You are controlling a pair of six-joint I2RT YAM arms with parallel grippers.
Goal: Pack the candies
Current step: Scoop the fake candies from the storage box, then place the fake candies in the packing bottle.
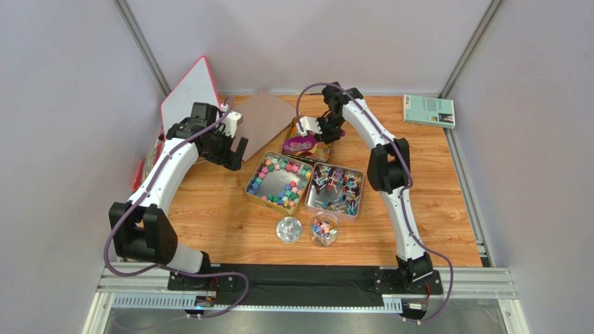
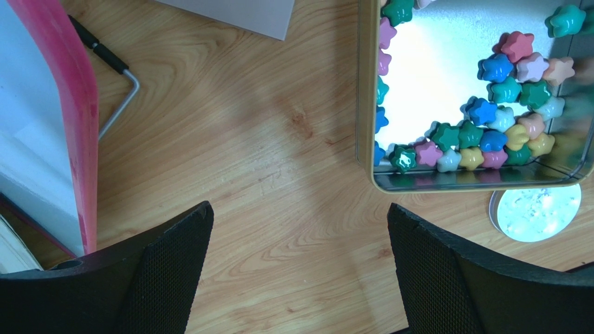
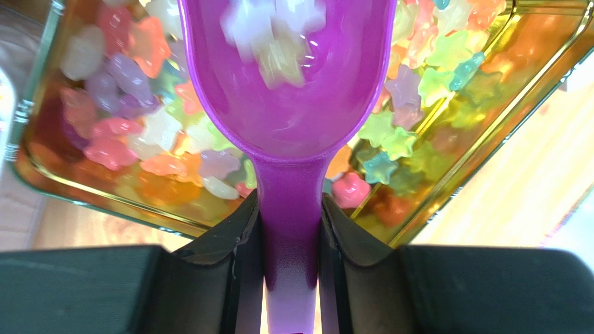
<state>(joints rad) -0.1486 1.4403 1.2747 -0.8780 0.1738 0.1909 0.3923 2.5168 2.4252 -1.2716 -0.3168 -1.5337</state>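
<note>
While tin [image 3: 104,197] holds candies [image 3: 111,146], scoop [image 3: 300,125] seemingly loaded

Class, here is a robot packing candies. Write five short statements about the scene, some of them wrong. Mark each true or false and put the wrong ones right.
1. The right gripper is shut on the purple scoop. True.
2. The left gripper holds a star candy. False: it is open and empty, above a bare part of the table.
3. The scoop is empty. False: a few pale candies lie in it.
4. A teal book lies in the table's far right corner. True.
5. The tin in the left wrist view is full to the brim. False: its star candies lie round the edges and its shiny middle is bare.
</note>
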